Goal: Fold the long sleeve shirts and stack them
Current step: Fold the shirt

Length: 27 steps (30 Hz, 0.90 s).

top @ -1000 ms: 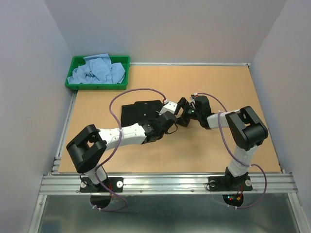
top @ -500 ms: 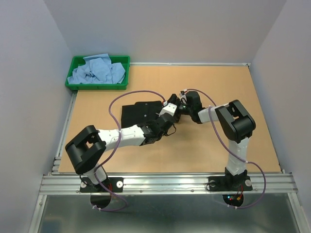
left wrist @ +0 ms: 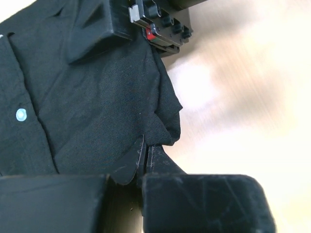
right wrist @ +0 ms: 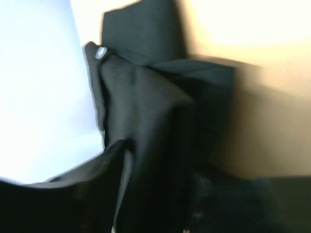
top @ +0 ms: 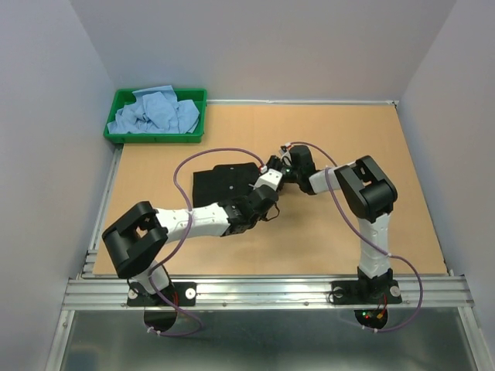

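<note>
Black shirt [top: 220, 182] lies spread on the brown worktop [top: 348, 139], a little left of the middle, with both arms meeting at its right edge. From the near left corner, the left arm [top: 201, 220] stretches low across the worktop to the shirt's near right corner. In the left wrist view its jaws are closed tight on a small fold of the black cloth, which is pulled up into a peak between the two fingers [left wrist: 204, 201]. The rest of the shirt spreads away behind them, one pale button [left wrist: 20, 115] showing on the placket. The right arm [top: 363, 193] bends in from the right and comes down on the same edge just beyond the left arm's wrist. Its wrist view is blurred: the jaws stand partly apart with dark cloth [right wrist: 146, 121] bunched in the gap and a small pale button [right wrist: 101, 52] near the top of the fold. Whether they are pressing the cloth or only standing around it cannot be told. Light blue shirts [top: 155, 114] sit heaped and crumpled in the green tray [top: 124, 137] at the far left corner, well apart from the black one.
</note>
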Available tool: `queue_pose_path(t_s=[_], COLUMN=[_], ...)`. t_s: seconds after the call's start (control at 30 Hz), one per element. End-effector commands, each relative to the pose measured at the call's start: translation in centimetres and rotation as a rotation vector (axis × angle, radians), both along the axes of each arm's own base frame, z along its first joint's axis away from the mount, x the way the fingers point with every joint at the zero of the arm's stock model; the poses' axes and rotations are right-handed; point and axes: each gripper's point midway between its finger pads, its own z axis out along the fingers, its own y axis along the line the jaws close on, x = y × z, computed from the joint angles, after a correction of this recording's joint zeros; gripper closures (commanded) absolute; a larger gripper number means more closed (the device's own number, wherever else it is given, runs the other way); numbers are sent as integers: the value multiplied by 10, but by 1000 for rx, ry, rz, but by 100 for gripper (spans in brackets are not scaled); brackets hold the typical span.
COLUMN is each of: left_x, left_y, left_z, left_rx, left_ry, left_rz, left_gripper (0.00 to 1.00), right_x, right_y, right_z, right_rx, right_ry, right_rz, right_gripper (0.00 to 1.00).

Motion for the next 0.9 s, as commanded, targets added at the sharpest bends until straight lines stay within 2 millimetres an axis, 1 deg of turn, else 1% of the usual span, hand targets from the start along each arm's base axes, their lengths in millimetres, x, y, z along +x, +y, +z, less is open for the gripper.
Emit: queue_pose_path(t_s=[0.0, 0.03, 0.07, 0.1, 0.17, 0.2, 0.23, 0.27, 0.3, 0.33, 0.37, 0.4, 0.43, 0.47, 0.5, 0.53, 0.57, 0.6, 0.63, 0.67, 0.7, 0.73, 0.77, 0.8, 0.83, 0.87], left_x=[-4, -5, -6, -7, -8, -9, -7, -7, -6, -4, 3, 6, 12, 24, 28, 33, 37, 46, 52, 61, 65, 70, 73, 75, 80, 81], left_y=[1, 3, 3, 5, 6, 7, 8, 10, 11, 13, 21, 26, 34, 49, 56, 63, 72, 90, 98, 118, 129, 142, 154, 165, 188, 198], left_z=[17, 18, 18, 20, 24, 31, 35, 40, 50, 56, 66, 72, 76, 82, 93, 99, 103, 105, 108, 107, 107, 105, 103, 101, 95, 92], left_rx=[-78, -82, -89, -101, -112, -128, -141, -153, -183, -199, -231, -244, -251, -263, -286, -293, -291, -293, -289, -283, -276, -269, -261, -259, -252, -249], left_ry=[-20, -18, -12, -10, -7, -16, -17, -21, -29, -30, -30, -31, -31, -43, -55, -66, -69, -66, -72, -65, -66, -63, -61, -65, -71, -72], left_rz=[22, 28, 30, 38, 43, 49, 57, 62, 62, 66, 82, 90, 108, 147, 145, 158, 172, 211, 222, 268, 288, 322, 349, 379, 440, 462], left_gripper=[78, 70, 63, 50, 44, 38, 35, 32, 28, 27, 23, 21, 19, 16, 12, 9, 6, 3, 3, 2, 2, 2, 2, 2, 2, 2], right_x=[-37, -38, -40, -40, -40, -41, -41, -41, -39, -40, -40, -39, -39, -38, -39, -36, -35, -33, -32, -26, -25, -22, -11, -11, -10, -5], right_y=[-21, -23, -23, -25, -26, -26, -28, -28, -29, -32, -34, -36, -40, -43, -46, -51, -54, -57, -65, -67, -78, -82, -85, -91, -105, -112], right_z=[-65, -65, -63, -63, -59, -59, -60, -58, -56, -57, -54, -54, -53, -53, -50, -48, -46, -45, -43, -38, -39, -38, -27, -26, -26, -20], right_rx=[-177, -180, -183, -190, -196, -199, -210, -212, -215, -226, -230, -235, -248, -256, -262, -265, -263, -267, -281, -287, -318, -331, -334, -352, -383, -396], right_ry=[143, 138, 130, 121, 103, 98, 90, 81, 70, 63, 52, 44, 20, 12, 6, -16, -25, -36, -56, -77, -88, -99, -139, -137, -143, -166], right_rz=[12, 18, 23, 27, 34, 40, 46, 51, 53, 60, 67, 72, 90, 95, 103, 113, 121, 126, 143, 148, 162, 174, 177, 188, 211, 219], right_gripper=[60, 64, 75, 78, 82, 87, 99, 99, 99, 99, 100, 99, 99, 100, 99, 100, 99, 99, 99, 99, 99, 99, 99, 99, 99, 99])
